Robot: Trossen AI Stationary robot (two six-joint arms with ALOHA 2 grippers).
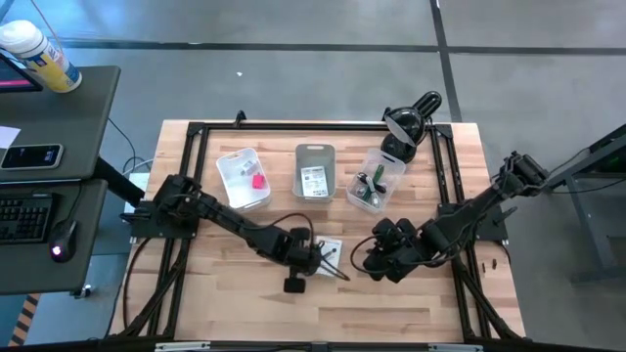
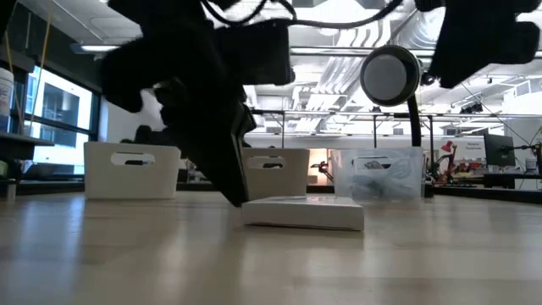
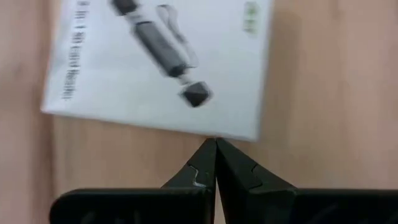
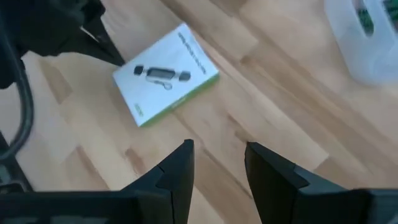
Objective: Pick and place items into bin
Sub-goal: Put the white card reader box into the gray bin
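Wooden planks make up the bench (image 1: 245, 303), framed by black rails. Going left to right: the left arm reaches in from the bench's left edge, and its jaws (image 1: 333, 269) are pressed fully together, holding nothing. In the left wrist view the two dark fingertips (image 3: 205, 163) meet in a point at the edge of the white box (image 3: 161, 62), a flat carton printed with a black device and green lettering; the tip looks to touch that edge or stand just short of it, and which cannot be told. From table height the box (image 2: 303, 212) lies flat on the wood with the dark finger slanting down to its left end.

Beyond the left jaws stand three bins in a row. The left bin (image 1: 243, 178) holds a pink block (image 1: 258, 180); the middle bin (image 1: 314, 171) holds a white card printed black (image 1: 313, 182); the clear right bin (image 1: 376, 180) holds dark and green odds and ends that cannot be made out singly.

Just to the right of the box, the right jaws (image 1: 367, 259) hang above bare wood, parted with a clear gap and empty. In the right wrist view the box (image 4: 165, 73) lies ahead of them, apart from both fingers (image 4: 177, 168).
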